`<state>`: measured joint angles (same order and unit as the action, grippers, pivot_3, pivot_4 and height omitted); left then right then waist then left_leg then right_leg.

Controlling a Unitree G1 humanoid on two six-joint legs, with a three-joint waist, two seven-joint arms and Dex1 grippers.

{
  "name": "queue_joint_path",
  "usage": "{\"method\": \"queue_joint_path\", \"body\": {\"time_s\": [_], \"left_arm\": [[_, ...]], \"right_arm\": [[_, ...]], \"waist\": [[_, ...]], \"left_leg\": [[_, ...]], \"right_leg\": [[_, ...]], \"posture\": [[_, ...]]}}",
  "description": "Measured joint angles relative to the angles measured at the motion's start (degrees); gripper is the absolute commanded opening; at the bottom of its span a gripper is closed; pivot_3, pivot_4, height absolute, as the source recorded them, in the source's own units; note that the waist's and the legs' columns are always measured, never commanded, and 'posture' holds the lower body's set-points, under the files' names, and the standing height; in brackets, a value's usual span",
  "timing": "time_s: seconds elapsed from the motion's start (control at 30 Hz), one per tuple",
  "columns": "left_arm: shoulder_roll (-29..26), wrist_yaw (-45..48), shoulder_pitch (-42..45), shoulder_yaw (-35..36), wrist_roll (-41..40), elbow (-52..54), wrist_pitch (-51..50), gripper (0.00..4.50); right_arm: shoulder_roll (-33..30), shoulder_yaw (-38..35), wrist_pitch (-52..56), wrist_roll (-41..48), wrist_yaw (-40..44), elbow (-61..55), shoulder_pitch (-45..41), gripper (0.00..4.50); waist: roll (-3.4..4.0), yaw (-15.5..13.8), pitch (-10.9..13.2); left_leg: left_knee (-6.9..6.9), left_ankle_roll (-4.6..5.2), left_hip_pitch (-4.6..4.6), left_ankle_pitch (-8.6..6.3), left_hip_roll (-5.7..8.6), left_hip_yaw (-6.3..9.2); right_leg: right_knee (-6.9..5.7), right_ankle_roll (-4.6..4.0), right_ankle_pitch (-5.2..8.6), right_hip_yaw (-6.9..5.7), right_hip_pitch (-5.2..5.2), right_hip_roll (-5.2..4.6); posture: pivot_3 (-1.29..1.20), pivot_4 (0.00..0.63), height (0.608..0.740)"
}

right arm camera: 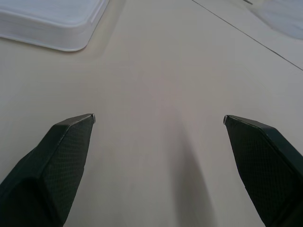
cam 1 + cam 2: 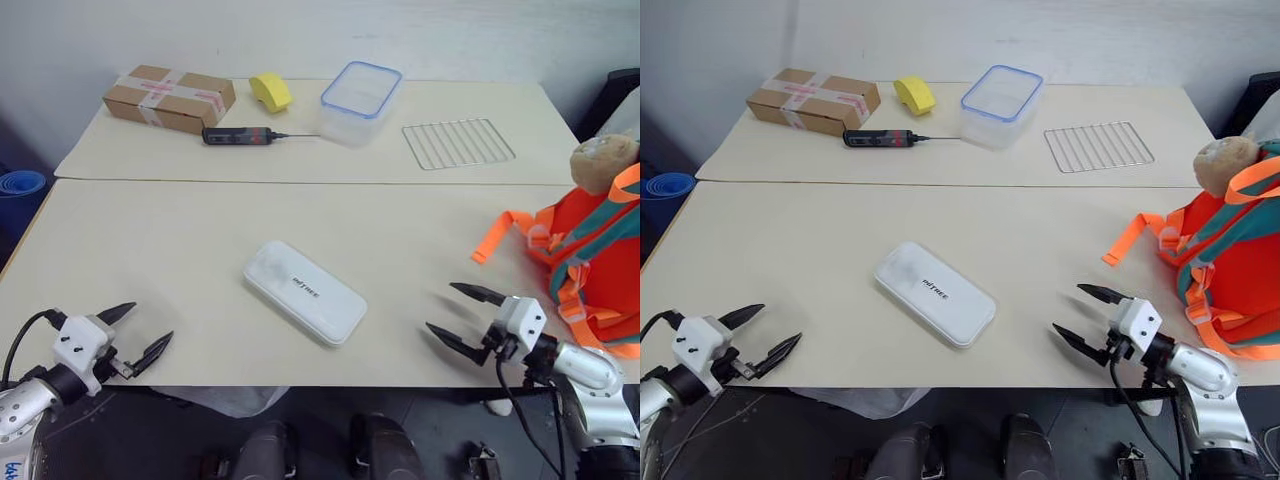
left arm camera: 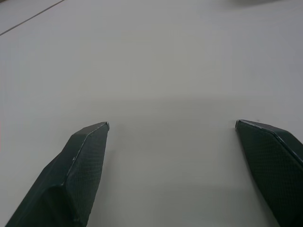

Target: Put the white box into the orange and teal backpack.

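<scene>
The white box [image 2: 304, 291] lies flat and slanted near the middle of the near table, dark lettering on its lid; one corner of the white box [image 1: 52, 21] shows in the right wrist view. The orange and teal backpack [image 2: 592, 252] stands at the table's right edge, a tan plush face at its top and an orange strap trailing toward the centre. My left gripper [image 2: 144, 330] hovers open over the table's front left edge, well left of the box. My right gripper [image 2: 453, 310] is open at the front right, between box and backpack, holding nothing.
On the far table sit a brown taped cardboard box [image 2: 168, 97], a yellow object [image 2: 270, 91], a black tool with a thin tip [image 2: 243, 135], a clear blue-rimmed container [image 2: 361, 97] and a wire rack [image 2: 458, 143]. A seam separates the two tables.
</scene>
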<state>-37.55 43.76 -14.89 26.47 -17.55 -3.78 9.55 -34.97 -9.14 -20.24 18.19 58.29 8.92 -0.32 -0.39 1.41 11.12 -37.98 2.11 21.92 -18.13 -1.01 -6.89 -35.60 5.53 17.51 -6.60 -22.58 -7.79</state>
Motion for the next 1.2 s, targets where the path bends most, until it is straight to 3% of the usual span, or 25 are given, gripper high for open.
{"method": "queue_joint_path", "body": {"time_s": [0.17, 0.2, 0.27, 0.47, 0.67, 0.93, 1.2], "left_arm": [[-0.92, 2.30, 1.20, -0.26, -1.48, -0.66, -1.60, 4.50], [-1.38, 2.72, 1.77, -0.52, -2.58, 0.14, -3.48, 4.31], [-1.72, 2.36, 6.42, -0.94, -5.35, 2.48, -8.71, 3.87], [-6.37, -2.46, 26.12, -6.80, -4.28, 6.13, -19.64, 2.06], [-1.61, -1.38, 39.07, -21.65, 3.72, -4.25, -20.54, 0.19], [3.75, 2.75, 46.87, -28.38, 8.78, -17.74, -14.66, 0.05], [4.16, 9.44, 44.02, -27.40, 4.79, -13.44, -19.75, 0.05]], "right_arm": [[0.00, -0.05, 0.88, 0.20, -0.79, -0.67, -0.64, 4.47], [-0.04, -0.07, 2.15, 0.64, -0.95, -1.87, -0.44, 4.49], [-0.52, 0.06, 5.55, 2.78, -0.36, -6.26, 0.23, 4.09], [-5.04, 2.86, 16.58, 5.95, 1.40, -19.80, 2.57, 2.19], [-6.37, 11.59, 23.03, 1.22, 1.44, -24.27, 1.75, 0.07], [-4.18, 17.97, 26.31, -3.70, -0.32, -24.03, -3.55, 0.00], [-1.49, 17.65, 25.38, -5.01, -2.79, -20.10, -4.57, 0.00]], "waist": [[0.00, 0.02, 0.00], [0.00, 0.01, 0.00], [0.01, -0.48, 0.01], [-0.01, -1.43, -0.03], [-0.05, -1.18, -0.02], [-0.12, -1.45, -0.01], [-0.13, -1.14, -0.01]], "left_leg": [[-0.01, 0.07, 0.00, 0.03, 0.01, 0.01], [-0.01, 0.05, 0.01, 0.03, 0.01, 0.01], [-0.01, -0.04, 0.01, 0.05, 0.01, 0.06], [-0.03, 0.03, 0.02, 0.15, 0.08, 0.09], [-0.09, 0.08, 0.09, 0.18, 0.07, -0.15], [-0.26, 0.15, 0.23, 0.26, 0.08, -0.05], [-0.34, 0.16, 0.23, 0.30, 0.06, -0.01]], "right_leg": [[-0.01, 0.00, 0.00, 0.00, 0.00, -0.02], [-0.02, 0.00, 0.00, 0.00, 0.00, -0.02], [-0.04, 0.00, 0.00, -0.01, 0.01, -0.04], [-0.09, 0.01, -0.01, -0.07, 0.04, -0.02], [-0.28, 0.05, -0.02, -0.15, -0.05, 0.25], [-0.31, 0.09, -0.05, -0.56, -0.06, 0.22], [-0.35, 0.10, -0.05, -0.65, -0.02, 0.23]], "posture": [[0.00, 0.150, 0.740], [0.00, 0.150, 0.740], [0.00, 0.150, 0.740], [0.00, 0.150, 0.740], [0.00, 0.150, 0.740], [0.00, 0.150, 0.740], [0.00, 0.150, 0.740]]}}
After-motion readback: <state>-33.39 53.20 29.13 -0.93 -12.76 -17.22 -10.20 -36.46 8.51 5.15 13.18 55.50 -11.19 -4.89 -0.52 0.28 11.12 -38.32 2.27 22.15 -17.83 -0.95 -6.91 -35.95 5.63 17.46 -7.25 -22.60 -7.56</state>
